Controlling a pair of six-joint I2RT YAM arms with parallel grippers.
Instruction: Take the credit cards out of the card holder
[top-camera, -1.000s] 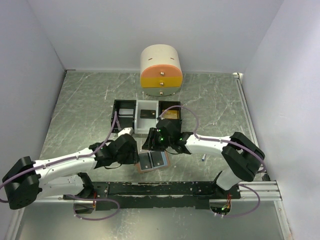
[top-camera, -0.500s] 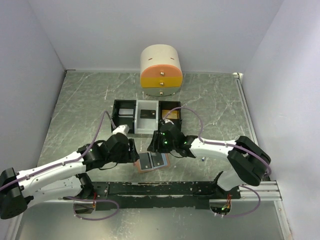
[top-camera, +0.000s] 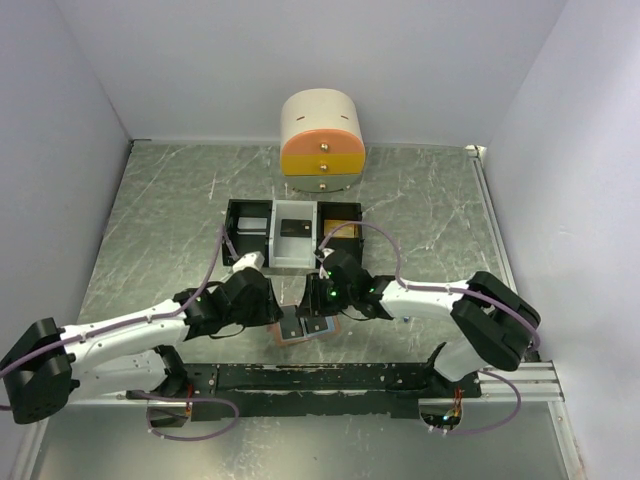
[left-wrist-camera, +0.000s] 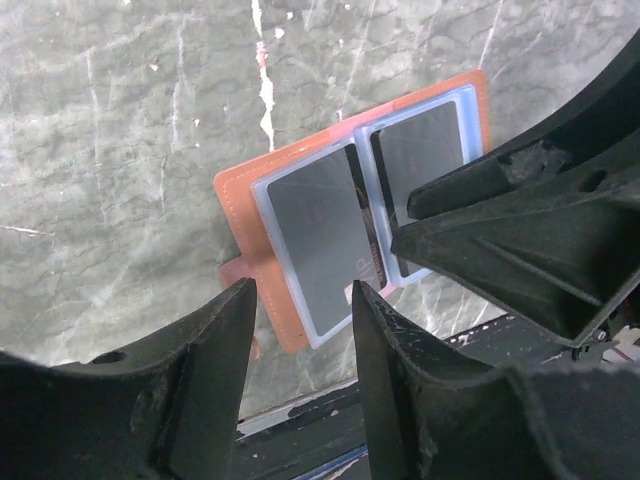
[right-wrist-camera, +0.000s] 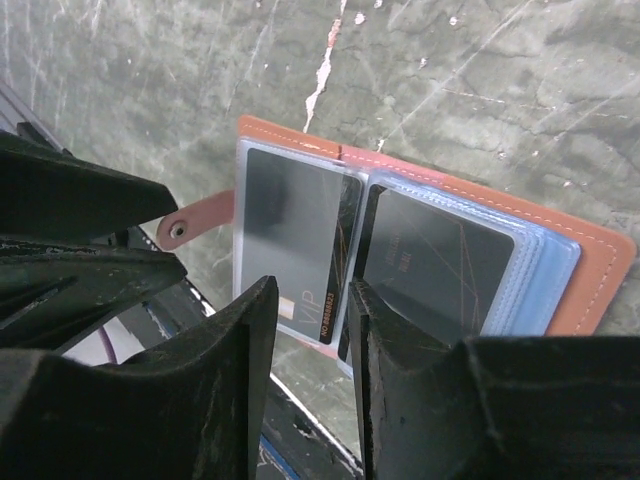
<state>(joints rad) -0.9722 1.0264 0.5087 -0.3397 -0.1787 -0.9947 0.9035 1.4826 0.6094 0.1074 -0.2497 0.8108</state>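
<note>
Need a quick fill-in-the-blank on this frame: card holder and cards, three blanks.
The card holder lies ___ on the table. The two dark credit cards sit ___ its clear sleeves. Its snap strap sticks out toward the gripper of the ___ arm.
Missing words: open; inside; left.

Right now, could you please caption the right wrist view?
Card holder lies open on table, dark credit cards in both sleeves, right gripper's jaws parted above.
</note>
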